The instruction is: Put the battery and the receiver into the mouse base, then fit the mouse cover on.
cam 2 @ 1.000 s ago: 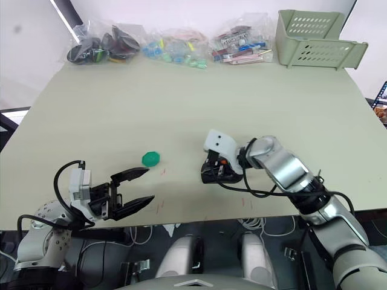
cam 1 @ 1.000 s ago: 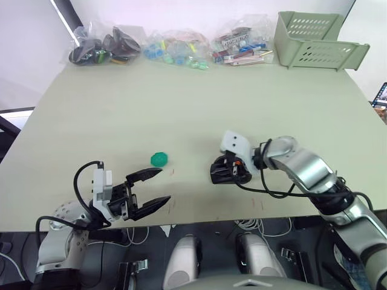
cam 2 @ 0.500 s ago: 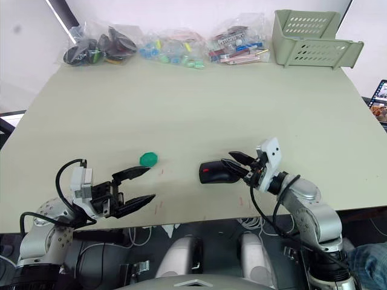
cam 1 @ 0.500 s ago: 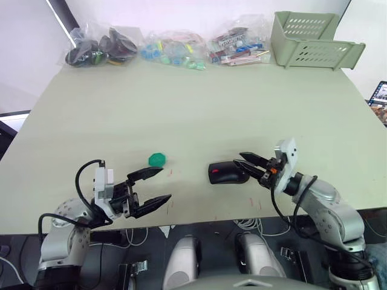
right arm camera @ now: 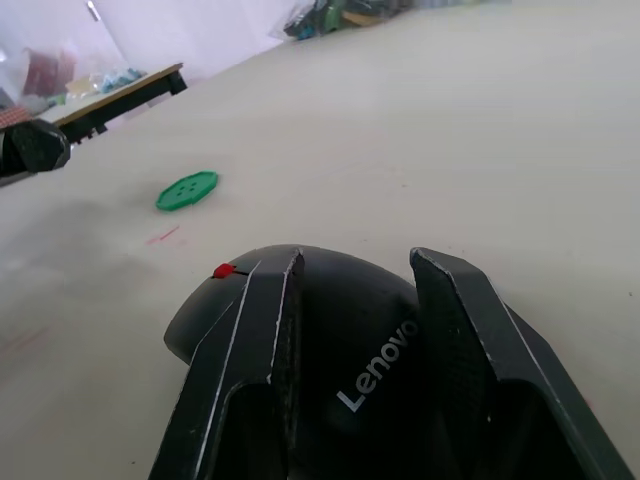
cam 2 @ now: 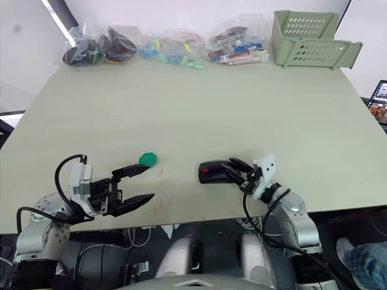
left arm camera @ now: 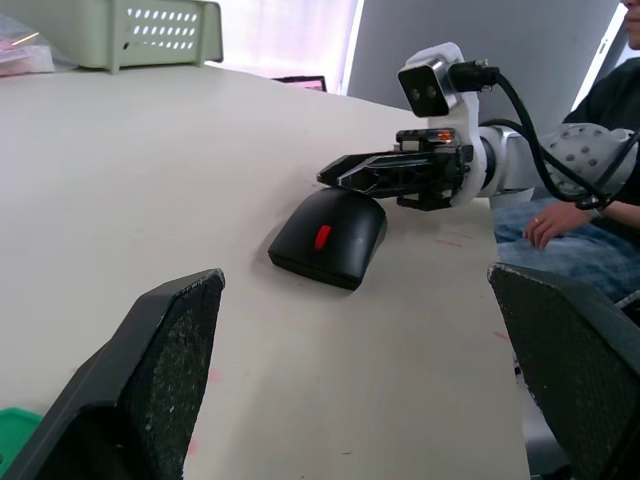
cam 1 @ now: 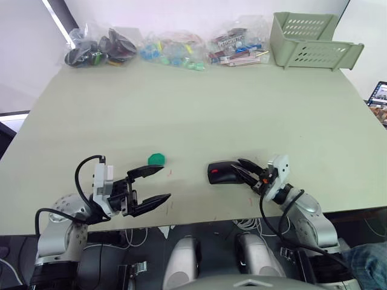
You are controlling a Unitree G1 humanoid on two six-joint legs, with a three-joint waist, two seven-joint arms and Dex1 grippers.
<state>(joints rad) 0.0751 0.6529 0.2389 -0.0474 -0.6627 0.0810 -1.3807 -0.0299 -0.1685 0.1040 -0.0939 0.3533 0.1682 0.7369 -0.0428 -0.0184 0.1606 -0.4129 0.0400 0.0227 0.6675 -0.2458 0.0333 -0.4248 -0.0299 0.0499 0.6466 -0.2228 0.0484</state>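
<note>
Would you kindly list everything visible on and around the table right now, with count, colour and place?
Mouse: one, black with a red wheel, cover on, near the front edge, right of centre.
Disc: one, green, round, left of the mouse.
Bags of parts: several, clear with mixed coloured contents, along the far edge.
Basket: one, pale green, far right corner.
Table: one, beige.
Person's hand: one, beyond the table in the left wrist view.
Left gripper: black fingers open, over the front left edge, holding nothing.
Right gripper: black fingers slightly apart over the mouse's rear end.
</note>
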